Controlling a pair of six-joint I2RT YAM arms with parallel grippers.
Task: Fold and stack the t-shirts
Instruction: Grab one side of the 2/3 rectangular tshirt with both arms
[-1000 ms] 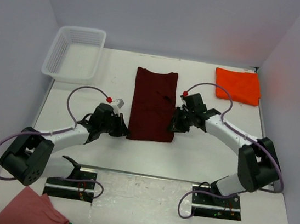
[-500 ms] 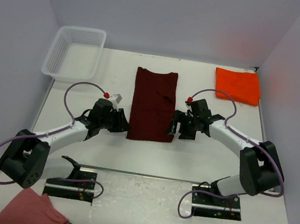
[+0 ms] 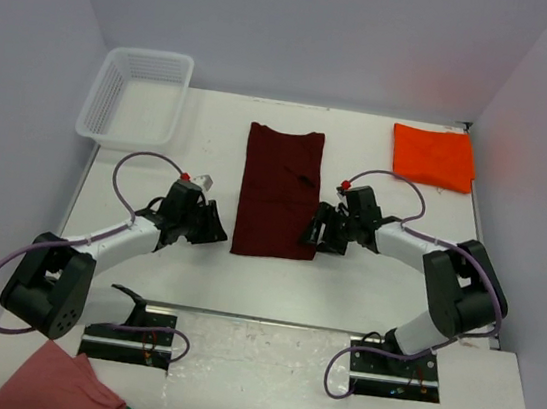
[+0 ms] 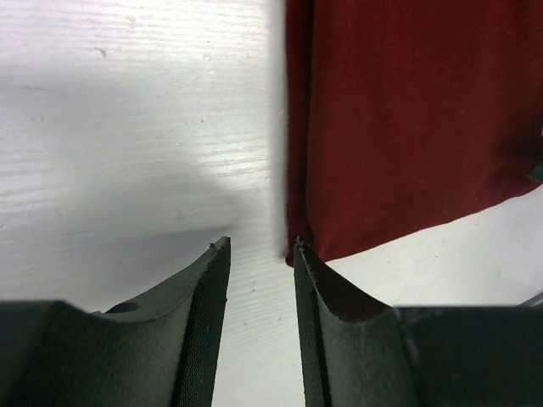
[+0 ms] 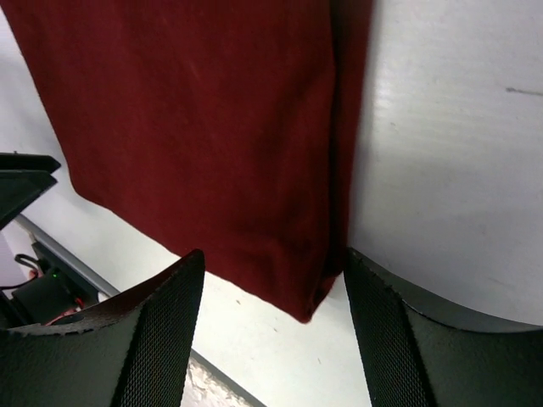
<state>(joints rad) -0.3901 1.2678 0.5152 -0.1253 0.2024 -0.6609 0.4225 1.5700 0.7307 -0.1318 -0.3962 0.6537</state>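
Observation:
The dark maroon t-shirt (image 3: pixel 279 191) lies flat as a long folded strip in the middle of the table. A bright orange-red t-shirt (image 3: pixel 433 156) lies folded at the far right. My left gripper (image 3: pixel 218 228) is open beside the maroon shirt's near left corner (image 4: pixel 318 246), with only bare table between its fingers. My right gripper (image 3: pixel 312 232) is open at the near right corner (image 5: pixel 310 301), its fingers wide apart on either side of that corner and holding nothing.
A white plastic basket (image 3: pixel 136 96) stands at the far left. A salmon-pink cloth with a green edge (image 3: pixel 58 386) lies at the bottom left, below the table's near edge. White walls close in the table on three sides.
Both grippers have opened at the maroon shirt's near corners. The left one has backed slightly left and away from the shirt; the right one has come down to its near right corner.

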